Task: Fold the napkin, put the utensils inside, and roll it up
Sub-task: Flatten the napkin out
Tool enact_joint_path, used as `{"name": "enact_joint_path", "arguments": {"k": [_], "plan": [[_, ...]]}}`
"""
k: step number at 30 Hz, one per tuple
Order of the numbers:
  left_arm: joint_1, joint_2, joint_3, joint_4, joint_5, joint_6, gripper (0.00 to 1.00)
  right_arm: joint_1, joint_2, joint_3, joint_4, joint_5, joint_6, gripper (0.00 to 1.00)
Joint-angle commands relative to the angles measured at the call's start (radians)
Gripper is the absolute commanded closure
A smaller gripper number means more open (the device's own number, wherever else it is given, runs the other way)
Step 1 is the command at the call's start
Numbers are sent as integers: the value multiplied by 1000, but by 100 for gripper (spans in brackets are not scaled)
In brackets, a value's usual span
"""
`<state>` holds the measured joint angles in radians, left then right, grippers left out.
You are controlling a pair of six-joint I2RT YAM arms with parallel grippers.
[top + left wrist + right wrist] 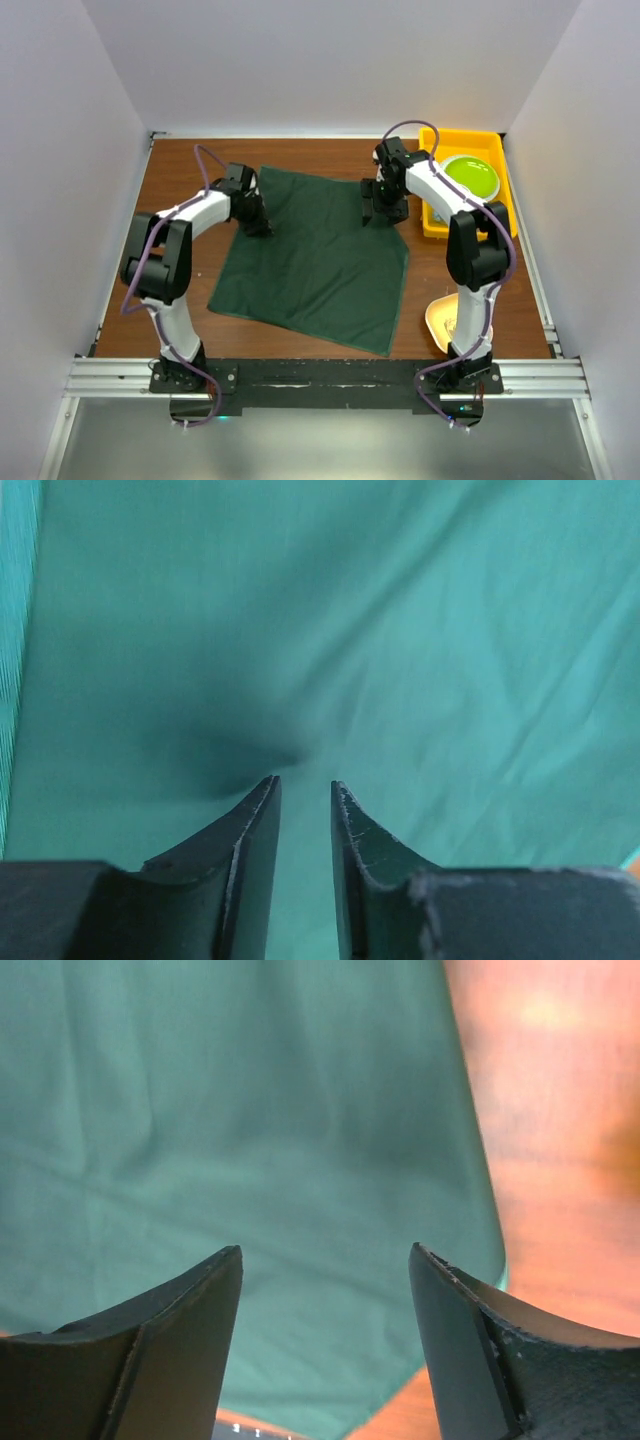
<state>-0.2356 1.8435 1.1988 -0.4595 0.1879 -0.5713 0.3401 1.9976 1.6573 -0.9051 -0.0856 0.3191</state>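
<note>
L gripper (305, 782) jaws slightly apart, R gripper (325, 1249) wide, both empty over napkin (320, 265).

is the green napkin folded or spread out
Spread, it seems: the dark green cloth napkin lies flat on the brown wooden table, no doubled layer visible.

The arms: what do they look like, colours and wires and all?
The left arm and right arm match: white shells between bulky black joints, a purple cable looping along each. The left gripper and right gripper are black, each with two curved, scuffed fingers tapering to points.
</note>
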Motion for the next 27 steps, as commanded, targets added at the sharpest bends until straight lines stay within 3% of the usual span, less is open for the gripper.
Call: {"name": "enact_joint_path", "arguments": {"k": [1, 4, 10, 20, 27], "plan": [[18, 78, 125, 9, -50, -10, 71, -7, 50, 110, -6, 49, 1, 30], [62, 143, 153, -77, -88, -51, 75, -50, 73, 139, -12, 40, 14, 29], [206, 103, -13, -53, -62, -52, 76, -98, 119, 174, 20, -16, -81, 17], [203, 50, 12, -91, 28, 14, 74, -101, 240, 174, 136, -338, -118, 19], [193, -15, -8, -107, 22, 25, 73, -64, 248, 185, 181, -451, -100, 53]]}}
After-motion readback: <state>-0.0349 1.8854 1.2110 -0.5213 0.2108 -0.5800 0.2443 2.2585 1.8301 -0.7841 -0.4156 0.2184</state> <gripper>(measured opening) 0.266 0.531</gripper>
